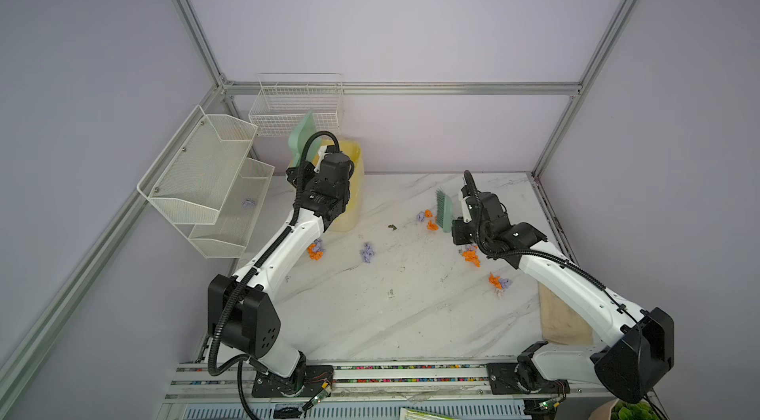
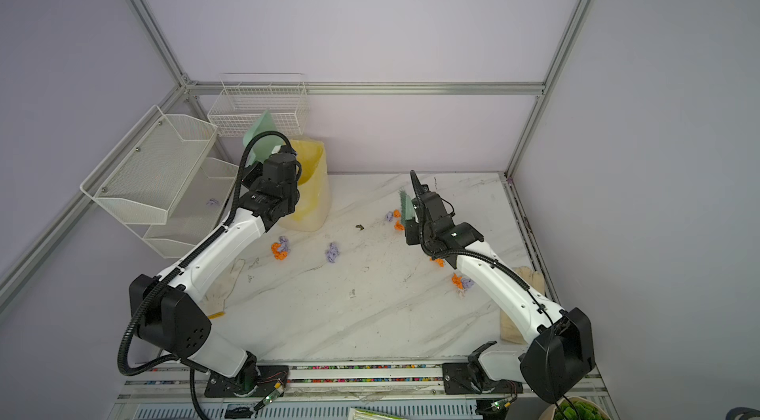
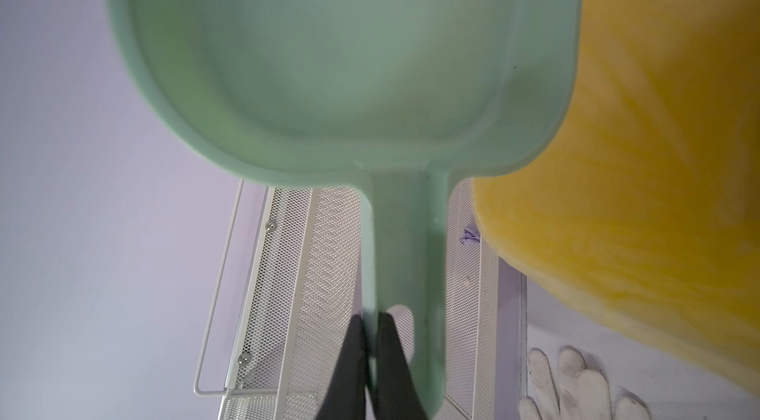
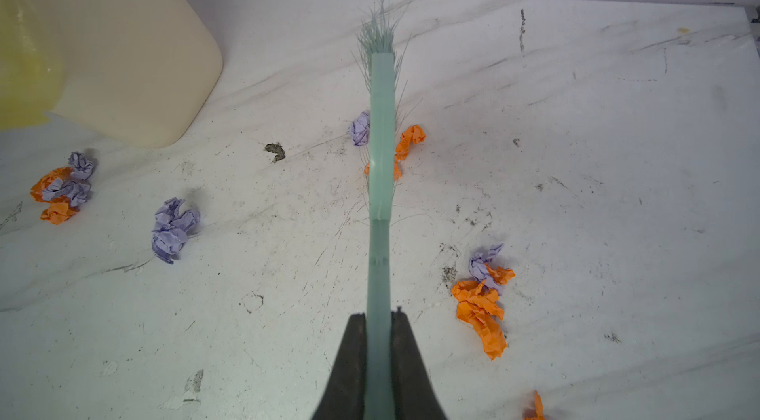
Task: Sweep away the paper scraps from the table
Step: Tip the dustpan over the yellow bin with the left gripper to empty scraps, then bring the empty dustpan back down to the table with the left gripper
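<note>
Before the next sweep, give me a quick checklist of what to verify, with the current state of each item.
1. Left fingers shut on the handle of the pale green plastic dustpan: ok.
2. Right fingers shut on the handle of the green bristle brush: ok.
3. Dustpan set down on the white marble-veined table: not ok, it is raised beside the yellow-lined bin.
4. Dustpan emptied: ok, no scraps in the part shown.
5. Orange and lilac crumpled paper scraps cleared: not ok, several clusters lie on the table.
6. Bristles touching the table: cannot tell.
</note>
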Robot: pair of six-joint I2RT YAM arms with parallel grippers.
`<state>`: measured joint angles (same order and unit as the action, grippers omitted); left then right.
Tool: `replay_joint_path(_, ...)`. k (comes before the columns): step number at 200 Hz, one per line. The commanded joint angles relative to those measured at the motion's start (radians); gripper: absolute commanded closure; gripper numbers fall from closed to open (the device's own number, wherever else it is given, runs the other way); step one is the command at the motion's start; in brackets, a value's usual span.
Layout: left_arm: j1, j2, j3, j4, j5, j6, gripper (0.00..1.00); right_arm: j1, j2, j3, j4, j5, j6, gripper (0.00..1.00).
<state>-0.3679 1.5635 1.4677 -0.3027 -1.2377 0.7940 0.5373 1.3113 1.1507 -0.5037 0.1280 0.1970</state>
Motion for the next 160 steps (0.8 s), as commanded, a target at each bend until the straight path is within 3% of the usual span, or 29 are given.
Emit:
replay_joint_path(1, -0.032, -0.066, -0.005, -0.008, 0.012, -0.059, 1.0, -0.005, -0.025, -0.016, 0.031, 0.015, 0.005, 1.0)
replay_joint_path(55, -0.089, -0.088, -0.017, -0.056, 0.003, -0.112, 1.0, -0.006, -0.021, -0.006, 0.031, 0.01, 0.018, 1.0)
replay_joint_path(96, -0.107, -0.085, 0.071, -0.315, 0.066, -0.342, 1.0, -0.005, -0.003, 0.031, 0.03, -0.009, 0.033, 1.0)
replay_joint_path(138, -0.192, -0.062, 0.251, -0.7, 0.274, -0.679, 1.0, -0.006, -0.001, 0.055, 0.001, 0.009, 0.031, 1.0)
replay_joint_path(160, -0.226, -0.071, 0.29, -0.795, 0.425, -0.791, 1.0, -0.007, 0.005, 0.079, -0.021, 0.031, 0.024, 1.0)
